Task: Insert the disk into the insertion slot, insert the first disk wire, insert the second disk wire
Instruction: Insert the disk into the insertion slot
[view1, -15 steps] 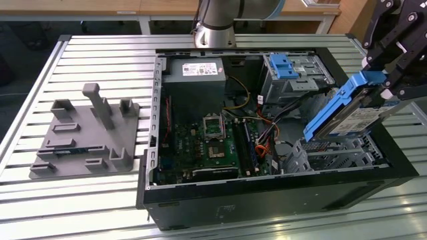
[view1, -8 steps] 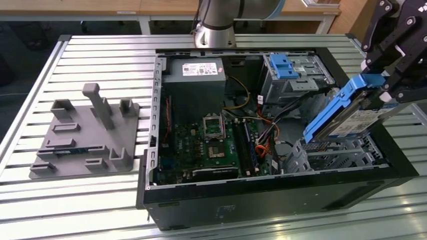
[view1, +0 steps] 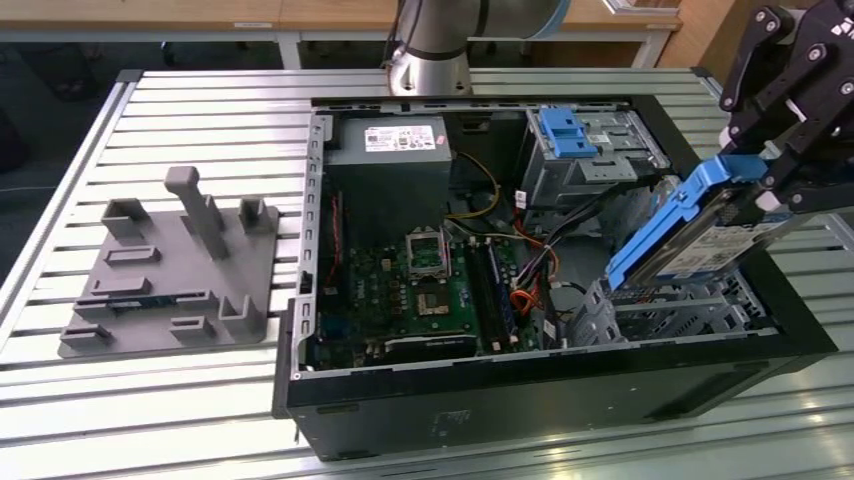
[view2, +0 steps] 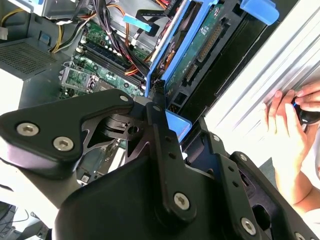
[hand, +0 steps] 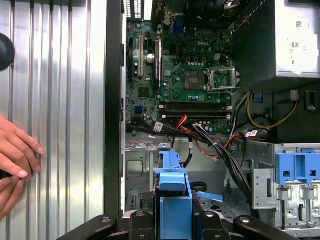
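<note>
On a slatted metal table (view1: 200, 110), a grey fixture plate (view1: 174, 270) with upright pegs lies just outside the open computer case (view1: 534, 400), on the exterior view's left. Inside the case, the green motherboard (view1: 414, 290) covers the floor, with the grey power supply (view1: 390, 140) at the case's far wall. Toward the exterior view's right, a taller metal cage (view1: 594, 165) bearing a blue latch (view1: 566, 132) stands in the case's far corner. Black, red and orange wires (view1: 534, 270) trail across the case floor between the motherboard and the insertion slot (view1: 674, 305), the low perforated cage in the case's near corner. Above that corner the gripper (view1: 763, 190) pinches the disk (view1: 694, 235) by the upper end of its blue carrier, fingers clamped on the frame. The disk hangs steeply tilted, white label showing, its lower end at the top of the slot and not yet seated in the bay; whether the two touch cannot be told. In both wrist views a person's hand (view2: 287, 130) (hand: 15, 155) rests on the table slats just outside the case wall.
</note>
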